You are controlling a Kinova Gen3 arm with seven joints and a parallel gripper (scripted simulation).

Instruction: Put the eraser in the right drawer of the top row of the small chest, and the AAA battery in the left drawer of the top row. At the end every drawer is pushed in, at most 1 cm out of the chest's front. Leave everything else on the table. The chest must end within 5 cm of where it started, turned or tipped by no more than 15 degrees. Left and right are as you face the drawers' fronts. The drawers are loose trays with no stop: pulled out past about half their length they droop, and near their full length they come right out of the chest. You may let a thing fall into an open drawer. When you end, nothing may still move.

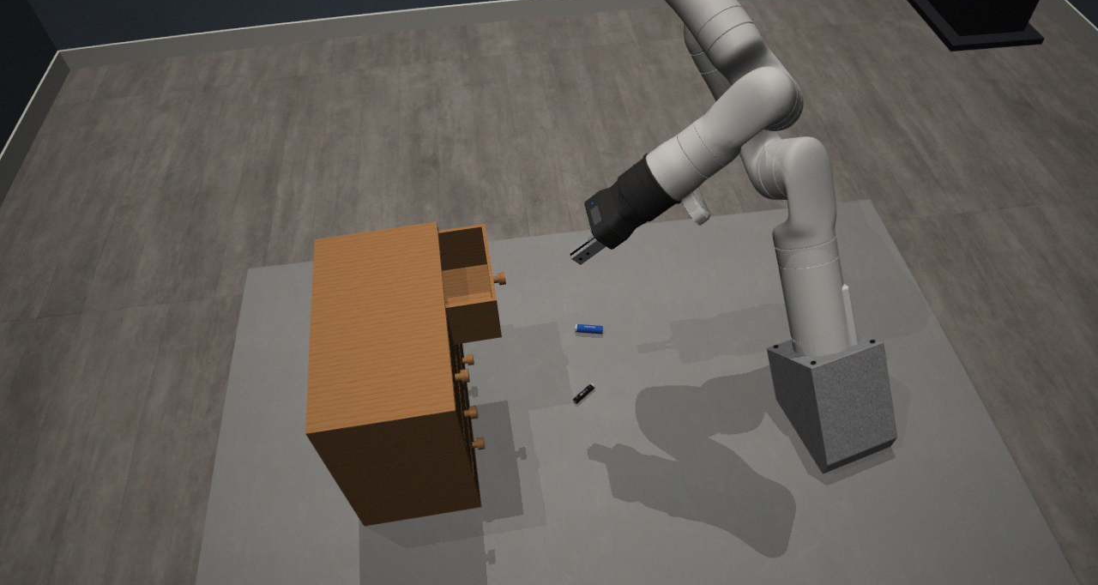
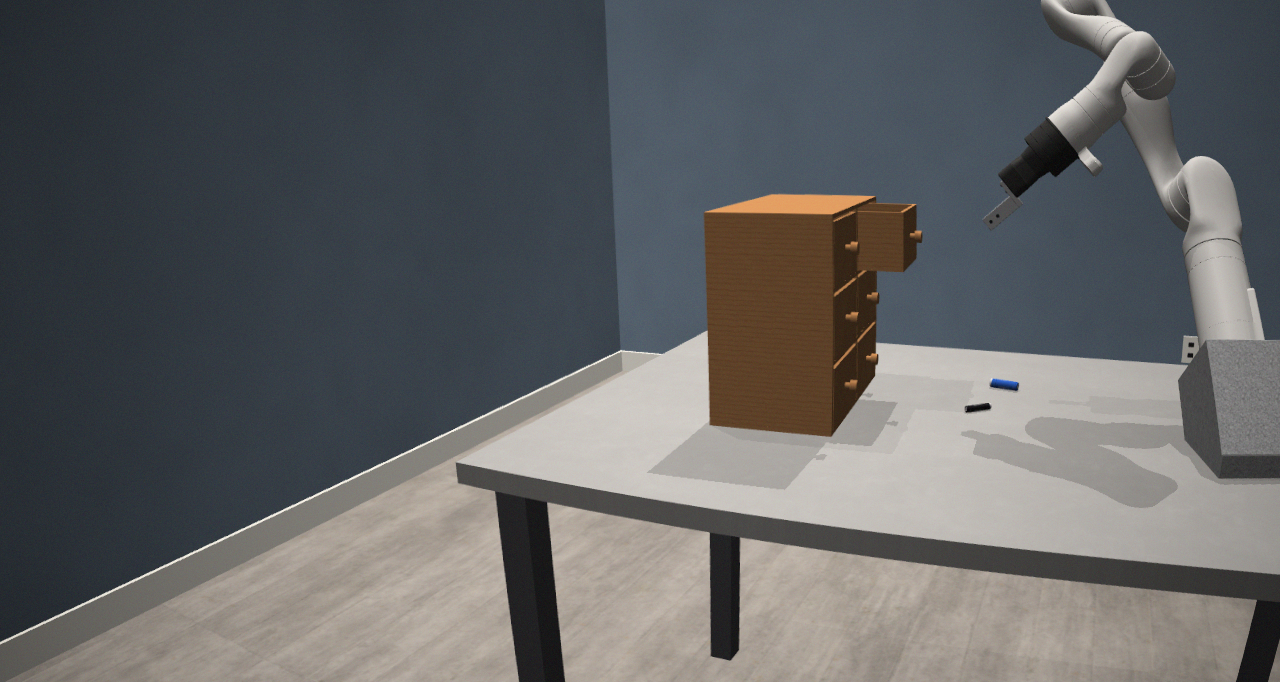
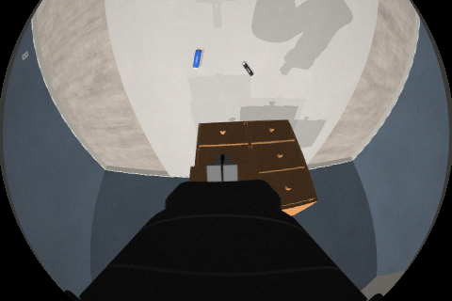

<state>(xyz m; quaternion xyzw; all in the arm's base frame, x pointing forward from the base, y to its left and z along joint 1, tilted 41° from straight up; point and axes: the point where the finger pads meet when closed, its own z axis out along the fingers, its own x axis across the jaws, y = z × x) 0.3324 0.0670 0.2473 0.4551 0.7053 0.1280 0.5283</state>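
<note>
My fingers (image 1: 587,250) (image 2: 1002,212): grey, with dark dots. Chest (image 1: 376,328) (image 2: 769,320) (image 3: 299,208): orange-brown, fine wood grain. Small rod-shaped item (image 1: 590,328) (image 2: 1004,384) (image 3: 197,58): blue, pale end. Tabletop (image 1: 284,397) (image 2: 608,445) (image 3: 151,56): plain grey. Walls (image 2: 895,96) (image 3: 52,198): slate blue.

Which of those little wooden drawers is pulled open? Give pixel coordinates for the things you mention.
The right-hand drawer (image 1: 473,320) (image 2: 881,241) (image 3: 198,174) of the top row, as you face the fronts: it alone juts well out of the chest (image 1: 376,328) (image 2: 769,320) (image 3: 301,180).
</note>
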